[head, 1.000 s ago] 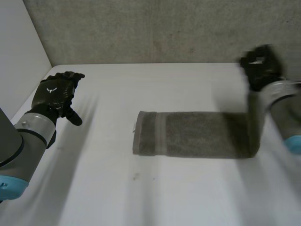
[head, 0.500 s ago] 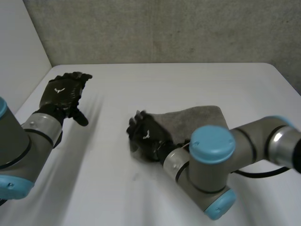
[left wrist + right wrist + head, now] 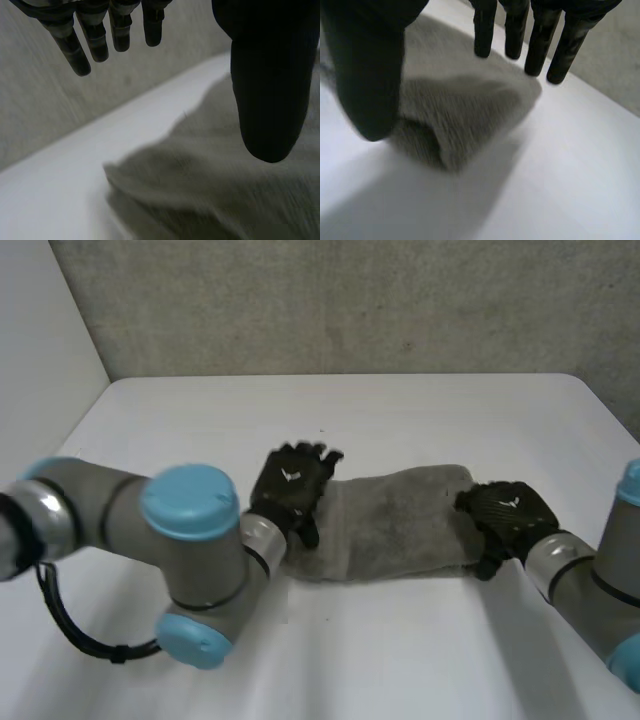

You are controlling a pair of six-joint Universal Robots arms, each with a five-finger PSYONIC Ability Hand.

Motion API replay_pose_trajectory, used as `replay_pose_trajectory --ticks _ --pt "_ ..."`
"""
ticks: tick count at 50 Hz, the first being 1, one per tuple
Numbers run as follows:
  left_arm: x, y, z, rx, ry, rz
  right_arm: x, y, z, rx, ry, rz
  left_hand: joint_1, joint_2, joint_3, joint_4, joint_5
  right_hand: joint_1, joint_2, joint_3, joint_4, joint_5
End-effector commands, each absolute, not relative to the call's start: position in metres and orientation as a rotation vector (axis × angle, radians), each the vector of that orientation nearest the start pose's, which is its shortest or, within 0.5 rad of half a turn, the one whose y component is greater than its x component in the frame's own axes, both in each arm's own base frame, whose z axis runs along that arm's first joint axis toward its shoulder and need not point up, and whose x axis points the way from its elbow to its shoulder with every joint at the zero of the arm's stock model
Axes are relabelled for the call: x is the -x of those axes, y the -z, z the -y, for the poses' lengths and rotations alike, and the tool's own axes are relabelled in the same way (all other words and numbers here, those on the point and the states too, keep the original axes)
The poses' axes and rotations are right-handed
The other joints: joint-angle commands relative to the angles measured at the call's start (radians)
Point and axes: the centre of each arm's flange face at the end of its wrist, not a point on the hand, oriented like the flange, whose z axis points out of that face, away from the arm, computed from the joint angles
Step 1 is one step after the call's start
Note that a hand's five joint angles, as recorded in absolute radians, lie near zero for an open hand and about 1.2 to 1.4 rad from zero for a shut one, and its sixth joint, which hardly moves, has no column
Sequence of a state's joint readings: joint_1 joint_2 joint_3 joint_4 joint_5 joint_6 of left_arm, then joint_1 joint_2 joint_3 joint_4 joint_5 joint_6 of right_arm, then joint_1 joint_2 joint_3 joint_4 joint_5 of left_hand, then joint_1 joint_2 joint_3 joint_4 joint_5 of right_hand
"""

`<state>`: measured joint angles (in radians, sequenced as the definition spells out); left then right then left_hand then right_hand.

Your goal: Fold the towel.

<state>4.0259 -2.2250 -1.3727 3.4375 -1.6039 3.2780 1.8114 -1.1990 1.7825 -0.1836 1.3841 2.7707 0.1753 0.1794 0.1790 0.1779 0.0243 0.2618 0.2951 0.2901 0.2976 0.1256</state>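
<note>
A grey towel (image 3: 400, 525) is lying near the middle of the white table (image 3: 400, 410) as a long folded strip, its length running from about nine o'clock to three o'clock in the head view. It is resting flat, with its far end sitting a little nearer the speckled wall (image 3: 350, 300) than its near end.

Taking the middle of the towel as the centre of the dial, the left hand (image 3: 290, 483) is sitting at nine o'clock, over the strip's left end. The left arm (image 3: 120, 515) is lying across the table at nine o'clock of that hand. In the left wrist view its fingers (image 3: 82, 52) are hanging straight and spread, and the thumb (image 3: 270, 85) is standing well away from them. The hand is relaxed and apart, gripping nothing. The rumpled edge of the towel is lying under the palm; whether any part of the hand is touching the cloth cannot be told.

The right hand (image 3: 508, 512) is sitting at three o'clock, at the strip's right end, with the right arm (image 3: 580, 575) trailing off toward five o'clock. In the right wrist view its fingers (image 3: 540, 40) are also pointing straight down with gaps between them, and its thumb (image 3: 370, 75) is hanging apart from them — again loose and holding nothing. The folded end of the towel is lying below the palm, between thumb and fingers, with bare table beyond the fingertips. Contact with the cloth is unclear here too.
</note>
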Motion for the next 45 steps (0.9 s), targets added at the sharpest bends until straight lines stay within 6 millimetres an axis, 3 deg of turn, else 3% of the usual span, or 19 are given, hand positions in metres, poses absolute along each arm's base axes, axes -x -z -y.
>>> replay_pose_trajectory --ticks 1,7,10,12,13,15,17,21,23,27,29,31,32,33,34,36,37,39,45 --pt "0.358 -0.114 0.237 -1.101 1.989 -2.379 -0.208 -0.131 0.289 1.022 1.831 -2.353 0.021 0.017 0.017 0.018 -0.003 1.131 1.098 1.103 1.095 1.093" --pt "0.359 -0.118 0.226 -1.137 1.984 -2.355 -0.211 -0.143 0.301 1.098 1.993 -2.260 0.021 0.017 0.017 0.018 -0.003 1.134 1.101 1.106 1.099 1.096" --pt "0.359 -0.139 0.221 -1.123 2.048 -2.327 -0.218 -0.160 0.309 1.118 2.084 -2.190 0.018 0.014 0.014 0.015 -0.006 1.134 1.101 1.106 1.099 1.096" --pt "0.355 -0.155 0.220 -1.095 2.095 -2.304 -0.245 -0.182 0.303 1.147 2.148 -2.051 0.018 0.014 0.014 0.015 -0.006 1.134 1.101 1.106 1.099 1.096" --pt "0.355 -0.156 0.220 -1.095 2.096 -2.304 -0.245 -0.182 0.303 1.148 2.148 -2.050 0.018 0.014 0.014 0.015 -0.006 1.134 1.101 1.106 1.099 1.096" --pt "0.353 -0.162 0.220 -1.079 2.110 -2.295 -0.281 -0.200 0.286 1.203 2.179 -1.882 0.015 0.011 0.011 0.012 -0.009 1.134 1.101 1.106 1.099 1.096" --pt "0.347 -0.180 0.220 -1.034 2.160 -2.265 -0.297 -0.206 0.277 1.231 2.179 -1.808 0.015 0.011 0.011 0.012 -0.009 1.134 1.101 1.106 1.099 1.096" --pt "0.330 -0.199 0.229 -0.930 2.190 -2.231 -0.330 -0.205 0.252 1.301 2.131 -1.683 0.015 0.011 0.011 0.012 -0.009 1.134 1.101 1.106 1.099 1.096" --pt "0.319 -0.207 0.235 -0.864 2.191 -2.216 -0.360 -0.194 0.223 1.376 2.056 -1.601 0.015 0.011 0.011 0.012 -0.009 1.134 1.101 1.106 1.099 1.096" --pt "0.295 -0.218 0.245 -0.767 2.185 -2.195 -0.373 -0.184 0.207 1.404 1.993 -1.597 0.015 0.011 0.011 0.012 -0.009 1.134 1.101 1.106 1.099 1.096" --pt "0.291 -0.217 0.245 -0.759 2.172 -2.201 -0.370 -0.183 0.210 1.384 1.998 -1.643 0.015 0.011 0.011 0.012 -0.009 1.134 1.101 1.106 1.099 1.096" --pt "0.286 -0.211 0.245 -0.756 2.143 -2.217 -0.358 -0.185 0.219 1.316 2.047 -1.767 0.015 0.011 0.011 0.012 -0.009 0.345 0.312 0.317 0.309 0.307" --pt "0.286 -0.211 0.244 -0.756 2.143 -2.217 -0.357 -0.185 0.219 1.316 2.047 -1.768 0.015 0.011 0.011 0.012 -0.009 0.340 0.307 0.312 0.304 0.302" --pt "0.285 -0.208 0.243 -0.760 2.130 -2.227 -0.349 -0.188 0.226 1.256 2.066 -1.839 0.015 0.011 0.011 0.012 -0.009 0.134 0.100 0.105 0.098 0.095" --pt "0.285 -0.208 0.243 -0.760 2.130 -2.227 -0.348 -0.188 0.226 1.256 2.066 -1.840 0.015 0.011 0.011 0.012 -0.009 0.131 0.098 0.103 0.096 0.093" --pt "0.284 -0.206 0.241 -0.762 2.125 -2.239 -0.308 -0.188 0.254 1.100 2.047 -2.045 0.012 0.008 0.008 0.009 -0.012 0.140 0.107 0.112 0.104 0.102" --pt "0.284 -0.206 0.241 -0.762 2.125 -2.239 -0.308 -0.188 0.254 1.099 2.047 -2.046 0.012 0.008 0.008 0.009 -0.012 0.140 0.107 0.112 0.104 0.102" --pt "0.285 -0.205 0.241 -0.756 2.127 -2.248 -0.259 -0.193 0.278 0.954 1.999 -2.163 0.012 0.008 0.008 0.009 -0.012 0.199 0.165 0.170 0.163 0.160" --pt "0.285 -0.207 0.240 -0.717 2.151 -2.280 -0.223 -0.174 0.280 0.936 1.821 -2.193 0.012 0.008 0.008 0.009 -0.012 0.305 0.271 0.276 0.269 0.266"
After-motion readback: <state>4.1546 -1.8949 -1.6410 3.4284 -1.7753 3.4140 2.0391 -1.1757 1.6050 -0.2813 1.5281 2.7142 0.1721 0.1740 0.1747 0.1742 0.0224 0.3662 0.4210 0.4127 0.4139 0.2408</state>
